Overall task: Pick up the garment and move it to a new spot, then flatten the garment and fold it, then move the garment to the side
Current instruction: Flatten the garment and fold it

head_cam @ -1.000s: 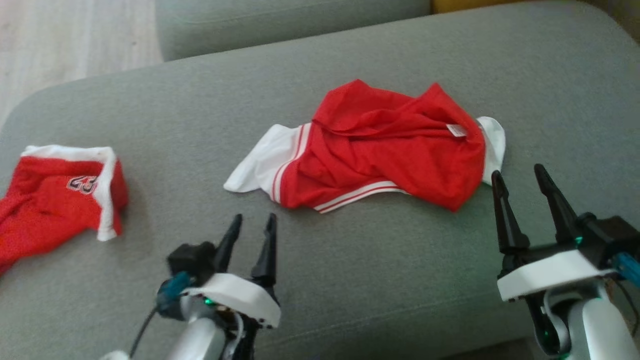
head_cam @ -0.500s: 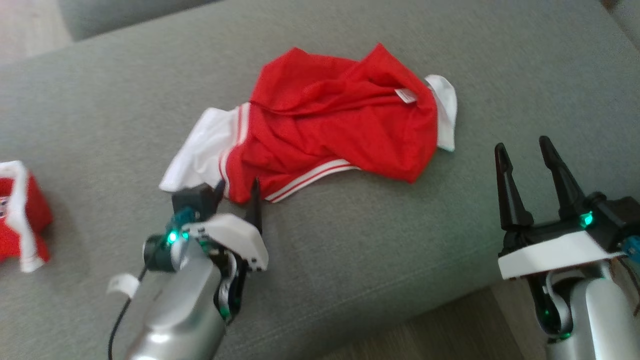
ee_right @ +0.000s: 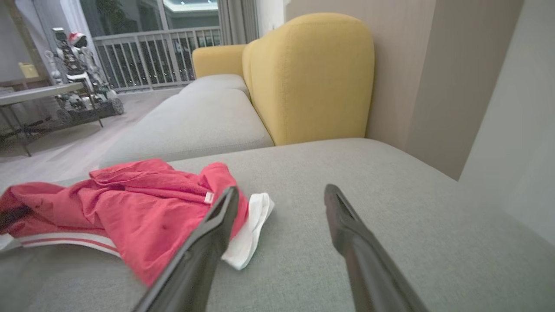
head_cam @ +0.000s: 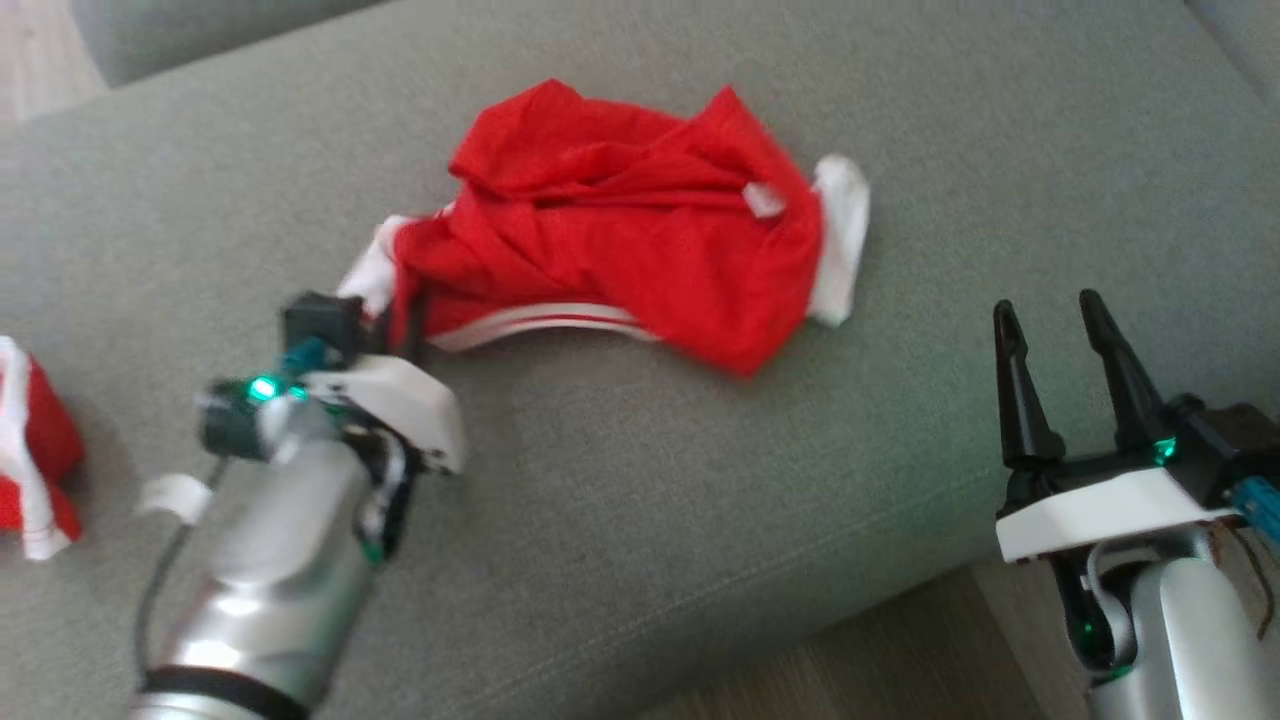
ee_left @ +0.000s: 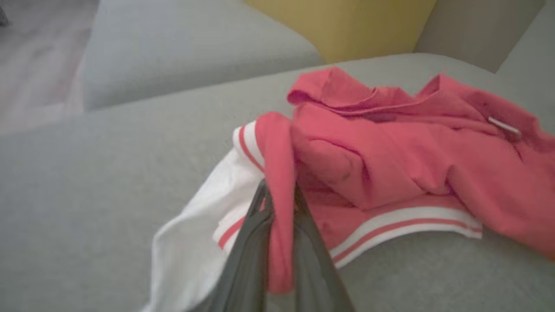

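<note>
The garment, red with white trim, lies crumpled in the upper middle of the head view on the grey sofa. The left gripper is at the garment's lower-left end. Its jaws are closed tight on a red fold just beside the white striped part, and in the left wrist view the fold stands up, pinched between the two fingers. The rest of the garment lies on the cushion.

The right gripper is at the lower right, jaws spread wide and holding nothing, well apart from the garment.

The sofa's front edge slants from the bottom middle up to the right, passing under the right gripper, with floor below it. Bare cushion stretches between garment and edge, and to the upper right. A red cloth sits at the left edge, well apart. In the right wrist view a yellow backrest rises behind the cushion.
</note>
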`<state>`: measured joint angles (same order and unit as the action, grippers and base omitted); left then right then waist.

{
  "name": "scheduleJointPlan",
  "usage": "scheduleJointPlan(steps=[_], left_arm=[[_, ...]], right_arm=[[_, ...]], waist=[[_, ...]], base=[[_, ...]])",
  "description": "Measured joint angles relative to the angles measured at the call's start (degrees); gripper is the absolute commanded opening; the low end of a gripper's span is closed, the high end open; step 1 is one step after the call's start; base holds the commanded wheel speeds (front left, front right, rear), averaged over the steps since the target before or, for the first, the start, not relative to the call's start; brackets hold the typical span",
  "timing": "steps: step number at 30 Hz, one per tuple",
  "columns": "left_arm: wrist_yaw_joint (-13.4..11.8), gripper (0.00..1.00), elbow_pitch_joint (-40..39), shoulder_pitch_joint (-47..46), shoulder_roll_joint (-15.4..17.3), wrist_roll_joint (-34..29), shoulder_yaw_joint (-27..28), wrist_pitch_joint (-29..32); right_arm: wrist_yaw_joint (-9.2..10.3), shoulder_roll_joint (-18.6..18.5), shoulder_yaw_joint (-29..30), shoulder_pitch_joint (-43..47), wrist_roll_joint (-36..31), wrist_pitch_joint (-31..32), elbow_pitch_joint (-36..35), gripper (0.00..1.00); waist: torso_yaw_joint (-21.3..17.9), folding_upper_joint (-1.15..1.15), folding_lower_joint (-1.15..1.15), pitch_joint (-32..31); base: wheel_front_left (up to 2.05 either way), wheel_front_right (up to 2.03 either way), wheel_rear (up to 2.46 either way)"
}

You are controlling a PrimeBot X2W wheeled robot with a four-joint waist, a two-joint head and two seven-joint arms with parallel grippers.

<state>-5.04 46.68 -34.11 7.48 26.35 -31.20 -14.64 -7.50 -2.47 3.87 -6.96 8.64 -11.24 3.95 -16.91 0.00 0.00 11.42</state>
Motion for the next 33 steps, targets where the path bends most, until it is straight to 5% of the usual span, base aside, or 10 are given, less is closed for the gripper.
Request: scheduleJointPlan(steps=[11,18,20,21,25,33], left_arm=[[4.93,0.00,-16.70,-5.52,11.32,-5.63,-1.42,4.10],[7.58,0.00,-8.83,-10.68,11.29,-6.10,-4.16,12.25],[6.37,0.93,-3.72,-11.51,11.15,-6.22,-4.10,12.96],[5.99,1.00,-1.32,-12.02,11.16,-6.71,-4.14,13.12],[4.76,1.00,4.79,-13.76,10.40,-7.20,-4.07,11.43],[2.94,1.00,5.21,-17.44,7.48,-5.32,-1.02,2.29]], right_arm=[[0.00,0.00,-0.19,0.01,0.38,-1.11,3.16,1.00],[0.00,-0.02,-3.66,-2.81,1.55,-1.97,4.85,1.00],[-0.01,-0.02,-4.80,-3.90,1.98,-2.13,5.36,1.00],[0.00,-0.02,-5.26,-4.37,2.13,-2.22,5.58,1.00],[0.00,-0.03,-6.27,-5.60,2.61,-2.47,6.42,1.00],[0.00,-0.11,-5.90,-5.49,2.35,-2.91,7.13,1.00]], waist=[[4.57,0.00,0.00,-5.53],[5.45,0.00,0.00,-4.43],[5.17,0.00,0.00,-3.72],[4.97,0.00,0.00,-3.34],[4.32,0.00,0.00,-2.34],[6.36,0.00,0.00,-3.24]], base=[[0.00,0.00,0.00],[0.00,0.00,0.00],[0.00,0.00,0.00],[0.00,0.00,0.00],[0.00,0.00,0.00],[0.00,0.00,0.00]])
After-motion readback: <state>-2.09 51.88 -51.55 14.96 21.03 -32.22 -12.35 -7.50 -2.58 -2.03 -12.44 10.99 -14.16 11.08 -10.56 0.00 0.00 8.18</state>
